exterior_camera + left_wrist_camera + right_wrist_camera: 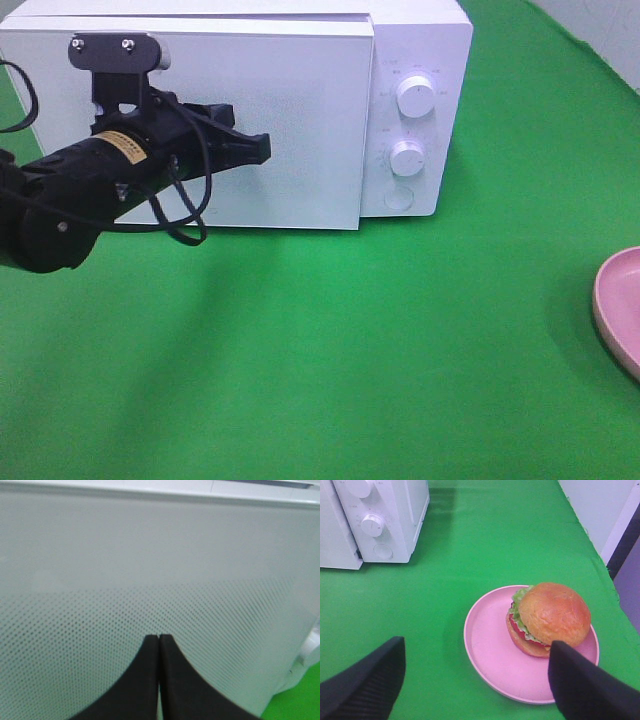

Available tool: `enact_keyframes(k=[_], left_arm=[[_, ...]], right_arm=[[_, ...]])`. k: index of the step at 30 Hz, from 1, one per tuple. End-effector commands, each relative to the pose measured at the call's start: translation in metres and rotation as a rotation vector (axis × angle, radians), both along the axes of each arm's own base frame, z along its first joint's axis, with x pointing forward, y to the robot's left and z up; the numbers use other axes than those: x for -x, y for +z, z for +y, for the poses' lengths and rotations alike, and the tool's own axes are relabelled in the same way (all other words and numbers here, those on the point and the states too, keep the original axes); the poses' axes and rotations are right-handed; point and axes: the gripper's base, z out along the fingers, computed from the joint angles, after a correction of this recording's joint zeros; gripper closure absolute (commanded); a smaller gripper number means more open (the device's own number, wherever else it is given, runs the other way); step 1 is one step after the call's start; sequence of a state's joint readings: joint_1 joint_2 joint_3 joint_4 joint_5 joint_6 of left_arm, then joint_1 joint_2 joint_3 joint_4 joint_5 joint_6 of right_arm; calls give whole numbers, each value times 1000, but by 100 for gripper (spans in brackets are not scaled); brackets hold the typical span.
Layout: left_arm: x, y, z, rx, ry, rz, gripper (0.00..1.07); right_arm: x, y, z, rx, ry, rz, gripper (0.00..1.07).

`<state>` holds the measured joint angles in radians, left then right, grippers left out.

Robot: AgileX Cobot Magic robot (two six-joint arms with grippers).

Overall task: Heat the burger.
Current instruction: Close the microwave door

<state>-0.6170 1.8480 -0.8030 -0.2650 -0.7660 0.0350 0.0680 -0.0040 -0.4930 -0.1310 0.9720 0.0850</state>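
The burger (550,618), with golden bun, lettuce and tomato, lies on a pink plate (490,652) in the right wrist view. My right gripper (477,680) is open, its fingers (367,685) spread wide just short of the plate. In the high view only the plate's edge (615,305) shows at the far right; the burger is out of that view. My left gripper (262,148) is shut and empty, its tips (159,639) close against the white microwave's slightly open door (290,130).
The microwave (420,60) stands at the back on the green cloth, with two knobs (414,96) and a round button on its right panel. A pale wall runs along the table's right edge (600,515).
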Motion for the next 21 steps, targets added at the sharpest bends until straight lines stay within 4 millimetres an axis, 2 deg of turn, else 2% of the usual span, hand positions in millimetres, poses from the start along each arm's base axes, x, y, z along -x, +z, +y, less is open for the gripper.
enact_keyframes(k=[1,12,18,21], left_arm=[[-14,3,-12,21,11,7,107],[-47,6,-34,66,24,-10,107],[-62,3,-29,91,75,5,107],[-62,1,-28,81,73,19,107]], right_arm=[[3,0,0,2,1,-37,31],[3,0,0,2,1,-37,31],[3,0,0,2,1,-37,31],[3,0,0,2,1,-37,31]])
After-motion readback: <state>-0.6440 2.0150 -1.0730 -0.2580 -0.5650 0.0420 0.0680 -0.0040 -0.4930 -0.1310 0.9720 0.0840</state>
